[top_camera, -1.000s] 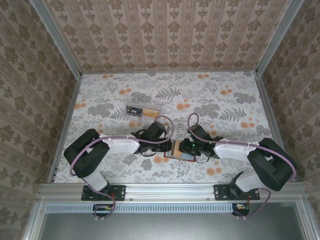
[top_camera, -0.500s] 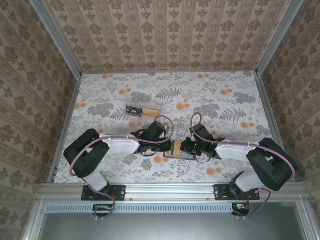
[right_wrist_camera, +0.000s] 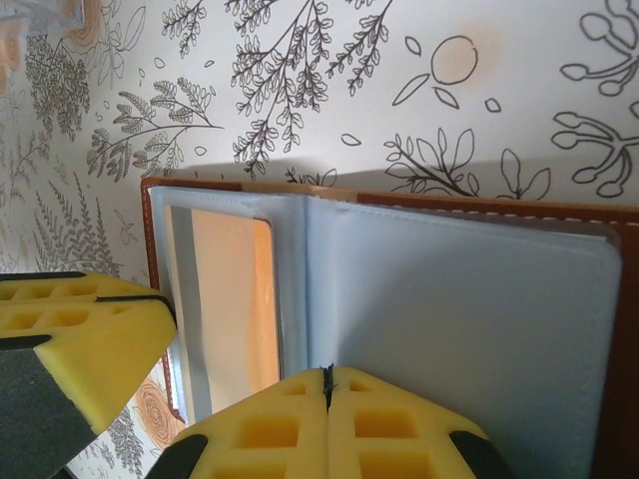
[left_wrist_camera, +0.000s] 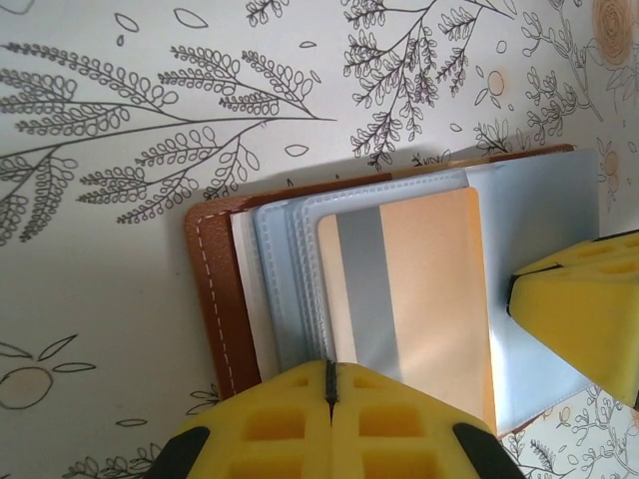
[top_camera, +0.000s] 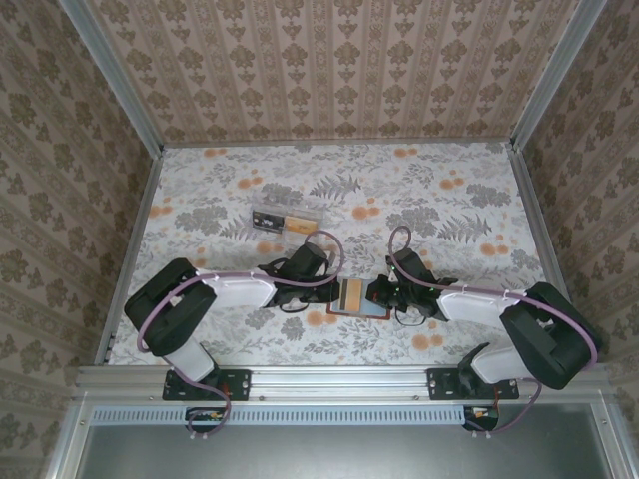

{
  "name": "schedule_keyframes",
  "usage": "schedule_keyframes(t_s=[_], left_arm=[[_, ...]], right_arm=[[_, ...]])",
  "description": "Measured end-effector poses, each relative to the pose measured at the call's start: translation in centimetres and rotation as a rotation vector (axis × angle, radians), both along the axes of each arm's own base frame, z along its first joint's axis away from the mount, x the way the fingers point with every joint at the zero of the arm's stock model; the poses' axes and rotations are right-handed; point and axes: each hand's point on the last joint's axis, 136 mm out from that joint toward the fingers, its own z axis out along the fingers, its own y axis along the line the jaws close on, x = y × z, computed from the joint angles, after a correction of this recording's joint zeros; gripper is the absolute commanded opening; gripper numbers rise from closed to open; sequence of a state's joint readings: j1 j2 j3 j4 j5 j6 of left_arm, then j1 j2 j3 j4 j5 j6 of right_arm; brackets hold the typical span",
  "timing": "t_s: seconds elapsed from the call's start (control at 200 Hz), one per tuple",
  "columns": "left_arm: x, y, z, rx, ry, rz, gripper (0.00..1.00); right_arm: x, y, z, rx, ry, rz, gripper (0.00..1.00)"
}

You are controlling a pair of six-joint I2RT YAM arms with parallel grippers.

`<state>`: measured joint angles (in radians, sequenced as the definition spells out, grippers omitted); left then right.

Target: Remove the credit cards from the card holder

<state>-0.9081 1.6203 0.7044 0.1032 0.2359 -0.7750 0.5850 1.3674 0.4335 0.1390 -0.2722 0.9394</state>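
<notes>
The card holder (top_camera: 369, 312) lies open on the flowered table between both arms. Its brown leather rim (left_wrist_camera: 213, 299) frames clear sleeves, and its blue-grey lining (right_wrist_camera: 469, 319) forms the other half. An orange-tan credit card (left_wrist_camera: 409, 289) with a grey stripe lies on the sleeves; it also shows through a clear window (right_wrist_camera: 235, 299). My left gripper (left_wrist_camera: 329, 371) is shut, its pads at the card's near edge. My right gripper (right_wrist_camera: 326, 374) is shut at the fold beside the lining. Whether either pinches a card or sleeve I cannot tell. In the top view the left gripper (top_camera: 334, 289) and right gripper (top_camera: 377, 294) flank the holder.
A clear plastic oblong box (top_camera: 287, 221) lies behind the left arm, toward the middle of the table. Metal rails and patterned walls close the table on three sides. The right gripper's yellow pad (left_wrist_camera: 579, 309) stands at the holder's fold.
The right gripper's jaws have closed. The right arm has drawn slightly to the right, so more of the orange card shows from above. The left arm has hardly moved.
</notes>
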Motion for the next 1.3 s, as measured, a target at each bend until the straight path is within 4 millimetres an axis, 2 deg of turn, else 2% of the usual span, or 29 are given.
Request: schedule_keyframes(t_s=[0.085, 0.38, 0.585, 0.81, 1.3], left_arm=[[-0.2, 0.3, 0.1, 0.005, 0.004, 0.0, 0.0], [-0.2, 0.8, 2.8, -0.02, -0.044, 0.009, 0.0], [-0.4, 1.0, 1.7, 0.006, -0.024, 0.006, 0.0], [-1.0, 1.1, -0.5, 0.052, 0.018, -0.007, 0.0], [-1.0, 0.7, -0.4, 0.06, 0.014, -0.014, 0.0]], right_arm=[[-0.1, 0.0, 0.0, -0.001, 0.001, 0.004, 0.15], [-0.1, 0.7, 1.1, 0.014, -0.019, 0.039, 0.19], [0.2, 1.5, 1.9, 0.023, -0.035, 0.058, 0.19], [-0.2, 1.4, 0.0, -0.013, 0.016, 0.064, 0.21], [-0.2, 1.5, -0.3, -0.018, 0.013, 0.078, 0.22]])
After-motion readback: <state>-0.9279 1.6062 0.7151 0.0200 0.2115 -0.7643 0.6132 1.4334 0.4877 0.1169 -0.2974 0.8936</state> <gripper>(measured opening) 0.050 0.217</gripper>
